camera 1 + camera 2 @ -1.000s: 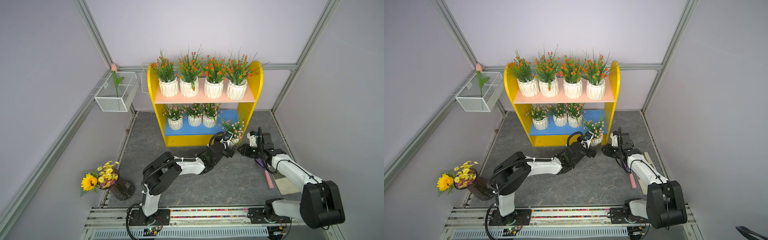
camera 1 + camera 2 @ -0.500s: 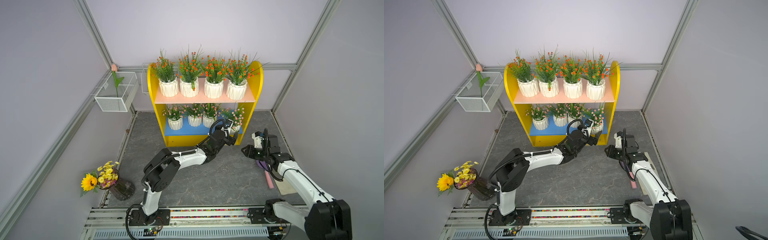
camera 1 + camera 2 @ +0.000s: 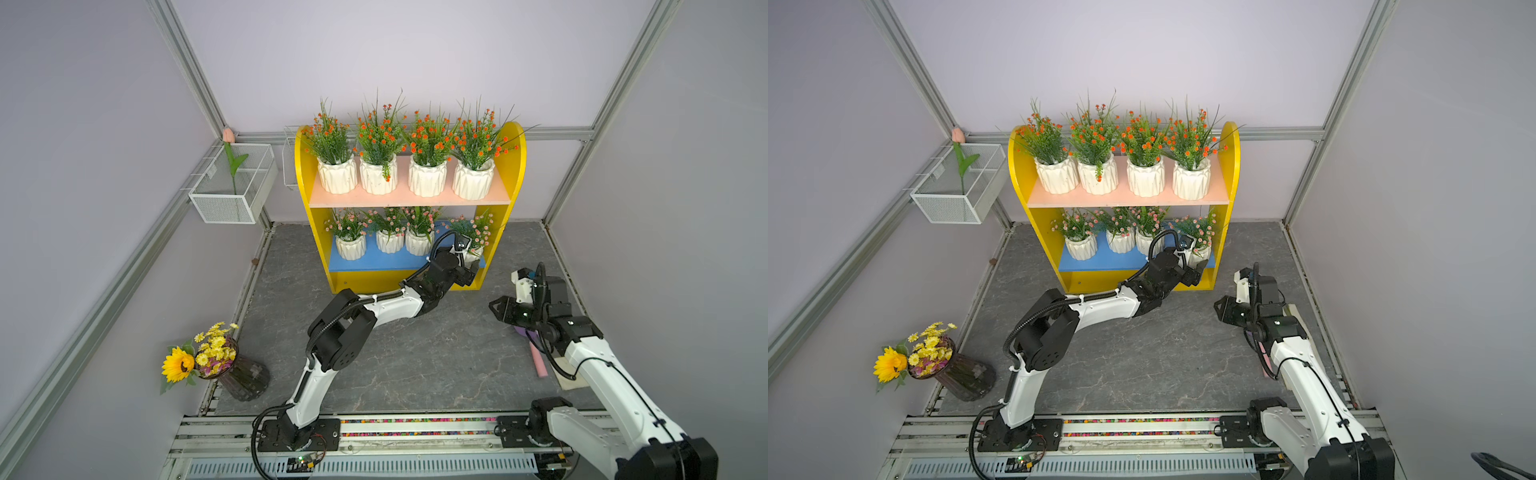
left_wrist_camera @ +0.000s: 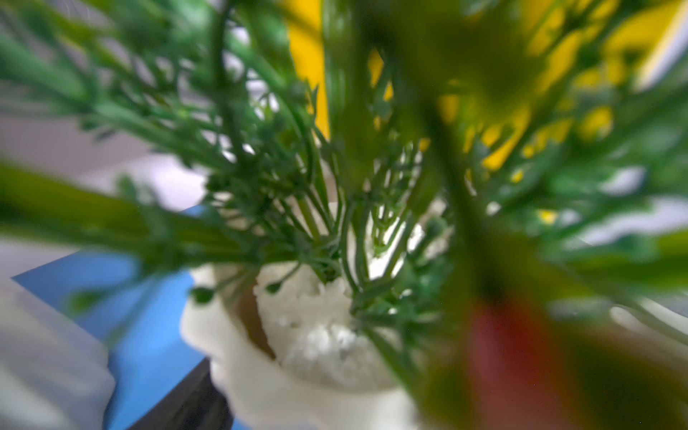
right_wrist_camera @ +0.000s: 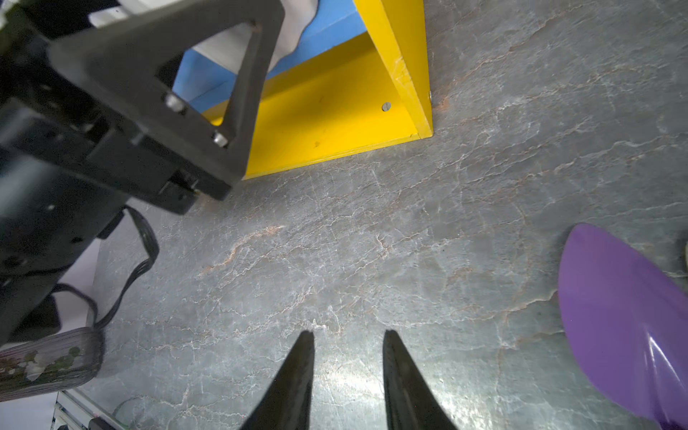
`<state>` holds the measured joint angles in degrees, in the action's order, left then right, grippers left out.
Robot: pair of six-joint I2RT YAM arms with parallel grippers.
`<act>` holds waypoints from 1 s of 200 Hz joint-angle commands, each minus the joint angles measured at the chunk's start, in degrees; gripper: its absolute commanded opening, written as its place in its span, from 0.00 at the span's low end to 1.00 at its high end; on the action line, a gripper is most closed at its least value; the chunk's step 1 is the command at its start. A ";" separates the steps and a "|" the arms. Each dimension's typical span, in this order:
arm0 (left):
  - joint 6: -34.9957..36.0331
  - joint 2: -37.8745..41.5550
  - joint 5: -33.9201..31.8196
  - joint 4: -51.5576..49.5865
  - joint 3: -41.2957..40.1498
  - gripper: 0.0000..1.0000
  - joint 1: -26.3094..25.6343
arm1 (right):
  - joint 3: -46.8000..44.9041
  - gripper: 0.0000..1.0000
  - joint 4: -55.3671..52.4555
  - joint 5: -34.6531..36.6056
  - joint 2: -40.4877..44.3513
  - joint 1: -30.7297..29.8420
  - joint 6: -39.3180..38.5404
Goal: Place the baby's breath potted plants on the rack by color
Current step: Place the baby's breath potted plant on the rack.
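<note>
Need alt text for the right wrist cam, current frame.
Right gripper, two black fingertips apart and empty, hovers over grey marbled floor. Beyond, the left gripper holds a white ribbed pot at the blue lower board of the yellow-sided rack; a glossy purple curved object lies nearby.

A lab robot cell: plain lilac panels [image 3: 415,54] in aluminium framing [image 3: 557,134] wall in a stone-look worktop [image 3: 415,365], a left arm [image 3: 390,309] and a right arm [image 3: 602,370] mount on a rail [image 3: 415,432] along its near edge; a rack [image 3: 514,166] stands far.
</note>
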<state>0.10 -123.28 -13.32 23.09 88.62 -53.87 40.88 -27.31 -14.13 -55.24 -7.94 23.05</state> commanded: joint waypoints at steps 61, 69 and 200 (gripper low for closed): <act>-3.76 -4.23 -3.03 -6.70 12.81 0.80 2.17 | -1.48 0.36 -3.33 1.17 2.42 0.47 -0.81; -4.01 -4.58 -3.06 -7.07 13.24 0.81 2.21 | -1.58 0.36 -3.34 1.23 2.45 0.47 -0.79; -8.09 -0.65 -5.28 -6.68 7.75 1.00 2.51 | -1.38 0.46 -4.94 3.06 4.93 0.65 -1.29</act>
<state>-6.22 -128.05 -17.17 13.98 99.33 -51.48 40.16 -31.33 -11.92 -51.20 -7.62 22.39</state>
